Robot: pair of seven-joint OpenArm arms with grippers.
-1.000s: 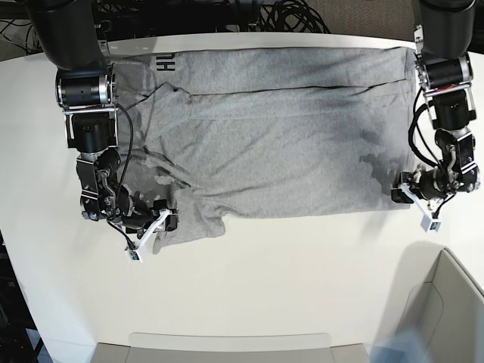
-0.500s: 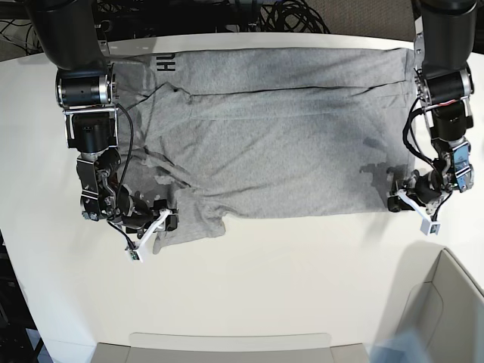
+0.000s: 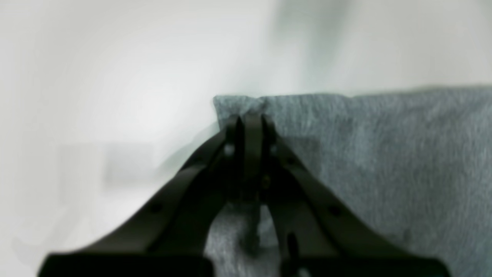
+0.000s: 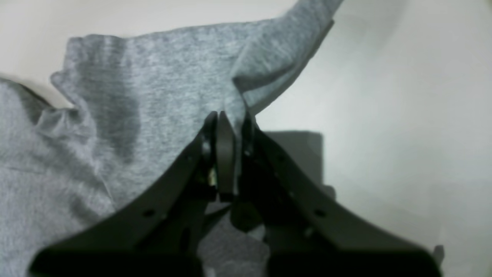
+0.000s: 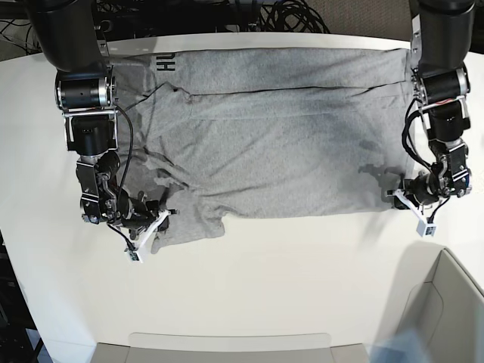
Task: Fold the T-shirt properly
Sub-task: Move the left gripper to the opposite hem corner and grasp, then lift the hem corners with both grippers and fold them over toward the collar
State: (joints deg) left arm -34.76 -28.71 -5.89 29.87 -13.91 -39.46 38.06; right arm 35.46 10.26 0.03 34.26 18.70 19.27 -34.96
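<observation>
The grey T-shirt [image 5: 280, 136] lies spread flat across the white bench [image 5: 249, 280]. The left pincer [image 3: 250, 115] is pressed together on the T-shirt's hem corner; the right pincer [image 4: 226, 117] pinches its sleeve edge at the opposite end.

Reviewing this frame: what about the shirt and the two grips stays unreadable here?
- T-shirt lettering: base view, only a few black letters show at the far edge; the rest is folded under.
- Left pincer: left wrist view is blurred, so the depth of its bite on the corner is unclear.
- Right pincer: right wrist view, its own fingers hide the pinched cloth.
</observation>
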